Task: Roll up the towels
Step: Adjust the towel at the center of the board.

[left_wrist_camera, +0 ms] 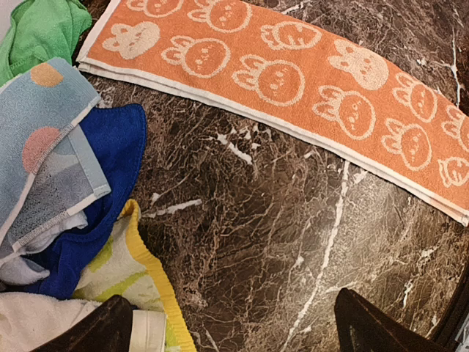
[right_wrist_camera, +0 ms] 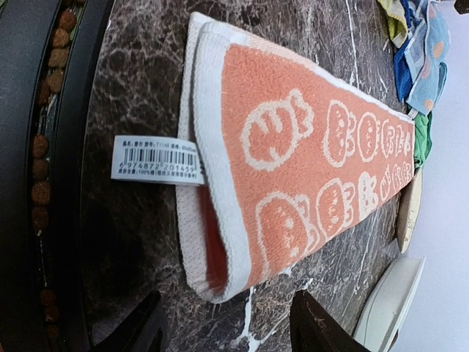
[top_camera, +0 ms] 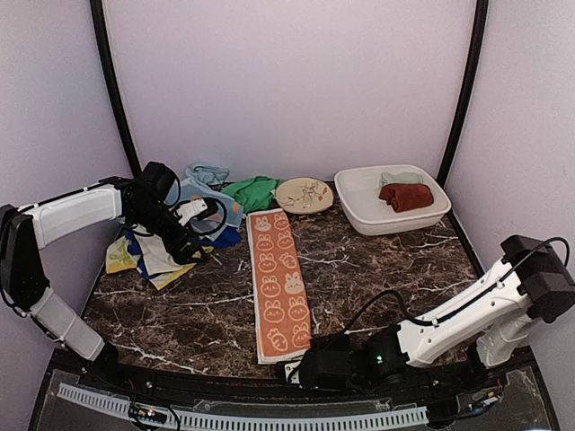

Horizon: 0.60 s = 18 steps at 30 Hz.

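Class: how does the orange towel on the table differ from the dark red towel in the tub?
The orange towel lies flat in a long strip; the dark red towel is bundled up compactly. The orange towel bears cream rabbits; the dark red towel looks plain. Both are soft cloths.

Lab booth: plain walls (top_camera: 287, 81) enclose marble-look tabletop (top_camera: 377, 269).

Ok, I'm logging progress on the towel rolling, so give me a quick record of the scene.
orange towel: folded into a long strip, flat, not yet rolled
right hand: open, at the strip's near end by its label
left hand: open, empty, at the loose towel pile edge
white tub: holds a dark red towel
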Tool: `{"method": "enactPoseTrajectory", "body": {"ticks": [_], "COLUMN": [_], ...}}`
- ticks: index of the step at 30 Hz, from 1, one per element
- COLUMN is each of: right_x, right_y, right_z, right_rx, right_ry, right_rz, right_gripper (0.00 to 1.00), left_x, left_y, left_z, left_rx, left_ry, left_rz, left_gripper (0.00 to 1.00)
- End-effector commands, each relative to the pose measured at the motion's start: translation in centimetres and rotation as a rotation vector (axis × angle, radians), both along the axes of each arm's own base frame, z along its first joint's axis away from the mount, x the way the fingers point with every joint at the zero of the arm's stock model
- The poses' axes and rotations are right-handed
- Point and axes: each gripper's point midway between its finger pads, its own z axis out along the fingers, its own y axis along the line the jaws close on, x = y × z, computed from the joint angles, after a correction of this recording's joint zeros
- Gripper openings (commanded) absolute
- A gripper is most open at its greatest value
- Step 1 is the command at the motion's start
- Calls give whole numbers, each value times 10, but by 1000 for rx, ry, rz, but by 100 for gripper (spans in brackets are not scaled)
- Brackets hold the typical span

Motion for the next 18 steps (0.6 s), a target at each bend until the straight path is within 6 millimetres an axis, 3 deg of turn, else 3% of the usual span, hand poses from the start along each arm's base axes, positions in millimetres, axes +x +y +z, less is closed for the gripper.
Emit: {"method": "enactPoseTrajectory", "body": {"ticks": [1,8,18], "right_x": [-3,0,13], "right_y": [16,16,22], "right_z": [0,-19,-15], "right_rx": [11,-7,69], "right_ry": [-34,-20,108], "right_rz": [73,71,-25], "right_gripper": [55,44,14], "left_x": [-8,-4,-2], "left_y": [7,10,15], "left_z": [2,8,12], "left_rx": [26,31,42], "left_ry": [-5,-23,-40], "left_rz": [3,5,3], "left_gripper": [99,99,99]}}
